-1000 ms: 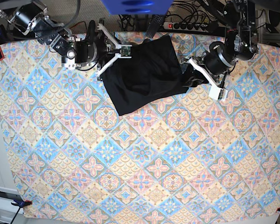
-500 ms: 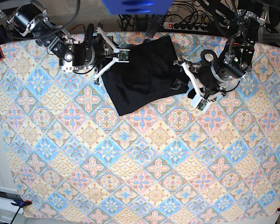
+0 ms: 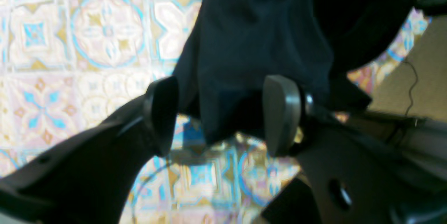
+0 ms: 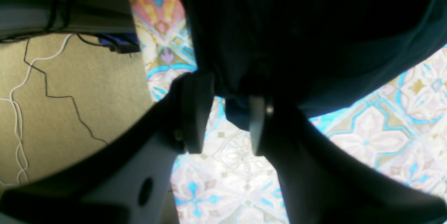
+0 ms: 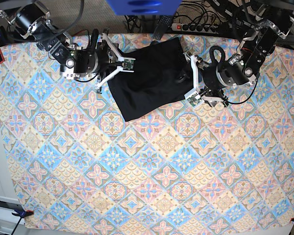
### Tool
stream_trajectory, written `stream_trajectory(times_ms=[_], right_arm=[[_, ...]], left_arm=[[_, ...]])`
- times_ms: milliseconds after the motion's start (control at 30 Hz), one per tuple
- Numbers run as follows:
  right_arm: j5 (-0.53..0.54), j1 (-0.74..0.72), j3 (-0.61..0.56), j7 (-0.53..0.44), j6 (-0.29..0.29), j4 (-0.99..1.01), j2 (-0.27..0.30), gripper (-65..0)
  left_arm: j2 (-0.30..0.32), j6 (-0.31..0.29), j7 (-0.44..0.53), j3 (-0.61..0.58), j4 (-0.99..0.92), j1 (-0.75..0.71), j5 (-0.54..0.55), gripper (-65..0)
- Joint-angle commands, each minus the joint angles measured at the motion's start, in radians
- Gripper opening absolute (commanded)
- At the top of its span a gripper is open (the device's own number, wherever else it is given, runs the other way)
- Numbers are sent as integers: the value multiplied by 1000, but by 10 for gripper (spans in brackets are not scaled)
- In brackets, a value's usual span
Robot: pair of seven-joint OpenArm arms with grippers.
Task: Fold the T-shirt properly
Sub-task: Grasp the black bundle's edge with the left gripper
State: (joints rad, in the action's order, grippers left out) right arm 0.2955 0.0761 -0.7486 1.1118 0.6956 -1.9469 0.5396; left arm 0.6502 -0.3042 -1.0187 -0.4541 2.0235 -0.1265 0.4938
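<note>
one plain black cotton t-shirt (image 5: 149, 78) bunched at the far edge of one patterned tiled tablecloth (image 5: 147, 171), two grippers, left gripper (image 3: 216, 115) spread around its hem, right gripper (image 4: 223, 112) likewise parted astride cloth

Left end effector (image 3: 216, 115) open (pads apart), T-shirt (image 3: 258, 42) edge between pads

Robotics lab: power strip (image 5: 196, 27), cables (image 5: 220, 19).

The base view is evenly lit and sharp. Both wrist views are soft and blurred, with the patterned surface (image 3: 87, 38) washed pale by glare and the T-shirt (image 4: 297, 24) sunk into detailless black above each pincer.
</note>
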Motion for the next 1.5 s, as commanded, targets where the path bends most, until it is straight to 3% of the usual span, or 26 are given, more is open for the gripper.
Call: stream_trajectory(times_ms=[0,167,400,800,1000,1200,1467], right_arm=[[11,-9,7,-14,3,-13,4,-453],[11,-9,7,-14,3,-13,3,-453],[11,-11,22,-14,3,-12,3,-453],[11,-11,36,-14,3,-12,3,-453],[11,-11,36,-14,3,-12,3,-453],[11,-11,36,-14,3,-12,3,-453],[11,-11,41,-14,3,-12,3,-453]], left_arm=[[18,-3,13,5,23,9,7,-271],[20,-59,13,5,24,9,7,-271],[21,-63,13,-31,21,58,6,-271],[162,-65,13,-140,52,74,10,-272],[188,-65,13,-140,59,74,10,-272],[181,-65,14,-145,55,93,9,-272],[124,-65,14,-283,-30,233,-1,-272]])
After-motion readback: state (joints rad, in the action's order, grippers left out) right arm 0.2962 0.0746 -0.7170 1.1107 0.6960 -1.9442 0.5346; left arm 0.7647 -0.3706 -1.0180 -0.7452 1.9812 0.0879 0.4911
